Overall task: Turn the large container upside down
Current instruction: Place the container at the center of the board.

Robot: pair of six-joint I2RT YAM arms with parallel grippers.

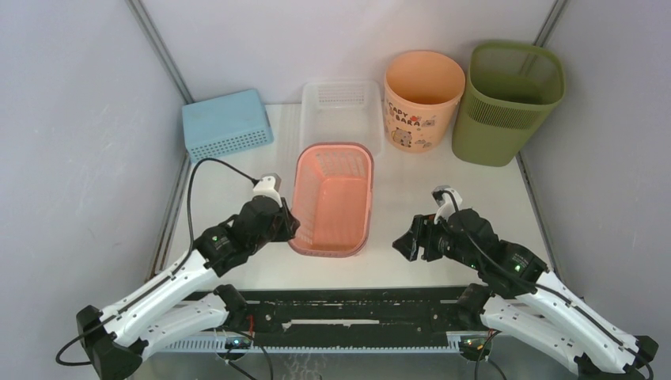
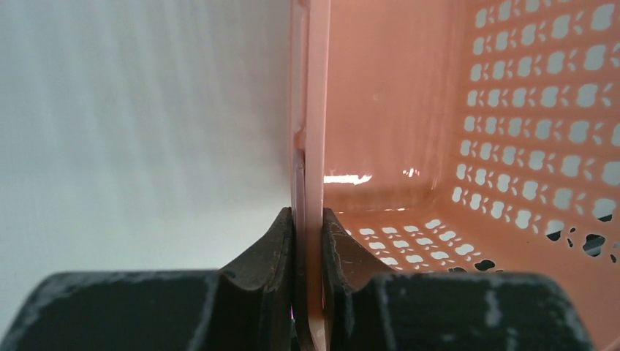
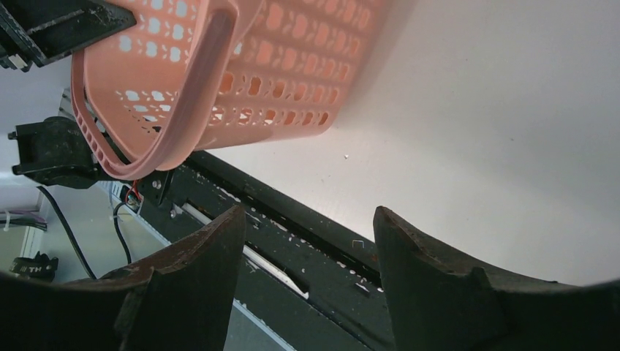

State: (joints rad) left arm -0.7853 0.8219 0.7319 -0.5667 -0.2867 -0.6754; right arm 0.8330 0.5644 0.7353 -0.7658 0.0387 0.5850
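Blue plastic forms the low box at the far left of the white table; it is rectangular, with rows of small holes along its side. To its right stands a clear, shallow tray with a perforated wall. In front of this lies the large container, a pink basket, oblong with rounded corners and patterned cut-out holes. Further right is a round peach bucket, smooth, with a cartoon print. There is also an olive-green bin of rounded-square shape, with a mesh upper band and a solid base. It stands upright at the far right corner, just beside the bucket, its mouth up.

The left gripper is closed narrowly on the left rim of the pink basket, one finger outside the thin wall and one inside. Perhaps the basket is tilted a little; the views do not settle it. The right gripper is spread wide near the basket's right side and touches nothing.
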